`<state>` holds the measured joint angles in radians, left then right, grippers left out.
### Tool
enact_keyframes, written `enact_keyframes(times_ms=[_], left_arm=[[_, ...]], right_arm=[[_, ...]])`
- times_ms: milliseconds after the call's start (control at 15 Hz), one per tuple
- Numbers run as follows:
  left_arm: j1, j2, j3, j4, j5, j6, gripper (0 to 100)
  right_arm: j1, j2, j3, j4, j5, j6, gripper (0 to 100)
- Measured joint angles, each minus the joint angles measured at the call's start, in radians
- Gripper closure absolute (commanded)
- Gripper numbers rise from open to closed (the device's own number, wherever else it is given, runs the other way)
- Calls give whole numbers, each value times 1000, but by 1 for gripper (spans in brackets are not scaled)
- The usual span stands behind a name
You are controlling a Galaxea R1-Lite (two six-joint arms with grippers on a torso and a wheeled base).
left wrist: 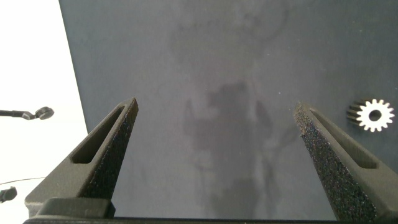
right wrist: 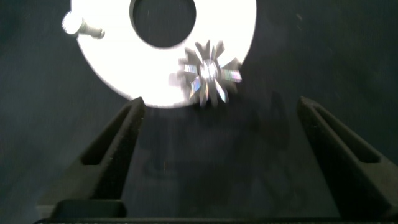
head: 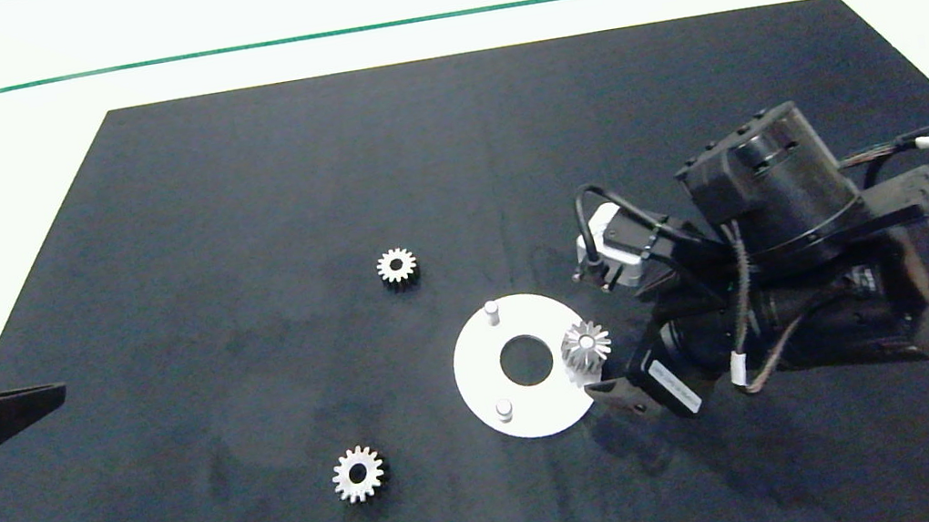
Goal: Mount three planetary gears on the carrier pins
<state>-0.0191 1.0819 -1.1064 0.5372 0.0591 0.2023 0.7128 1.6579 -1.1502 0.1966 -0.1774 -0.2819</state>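
Fingers of the right gripper (right wrist: 217,130) spread wide and empty, just off the white disc's (head: 483,387) rim beside a seated gear.

That gear (head: 586,346) sits on the carrier pin at the disc's right edge, the pin's tip showing through its centre hole; in the right wrist view the same gear (right wrist: 208,73) lies apart from both open fingers, touching neither. The other two pins stand bare: one (head: 491,310) on the far side of the disc, one (head: 503,409) on the near side. Two more gears lie flat on the dark mat (head: 234,194), well apart from the disc: one (head: 396,266) up and to its left, one (head: 358,474) lower left. At the table's left edge the left gripper (left wrist: 214,130) hangs idle over the mat, fingers parted and holding nothing.
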Motion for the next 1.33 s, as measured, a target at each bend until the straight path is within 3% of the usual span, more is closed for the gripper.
enact_keyframes(times_ms=[200,400,667,733,933,1333], left_arm=[[-34,0,25,1,-1,-1,0],[-94,-3,93,0,-6,-31,0],[-257,-21,163,-3,0,-39,0],[-286,-23,171,-4,12,-32,0],[-312,-26,211,-6,28,75,0],[-369,37,234,-42,27,128,0]], right_arm=[[-5,-143,117,0,-3,17,0],[-16,-296,231,0,-5,35,0],[-32,-486,333,0,-4,39,0],[-33,-514,346,-3,-4,39,0],[-34,-564,360,-4,-5,36,0],[-35,-622,369,-1,-5,33,0]])
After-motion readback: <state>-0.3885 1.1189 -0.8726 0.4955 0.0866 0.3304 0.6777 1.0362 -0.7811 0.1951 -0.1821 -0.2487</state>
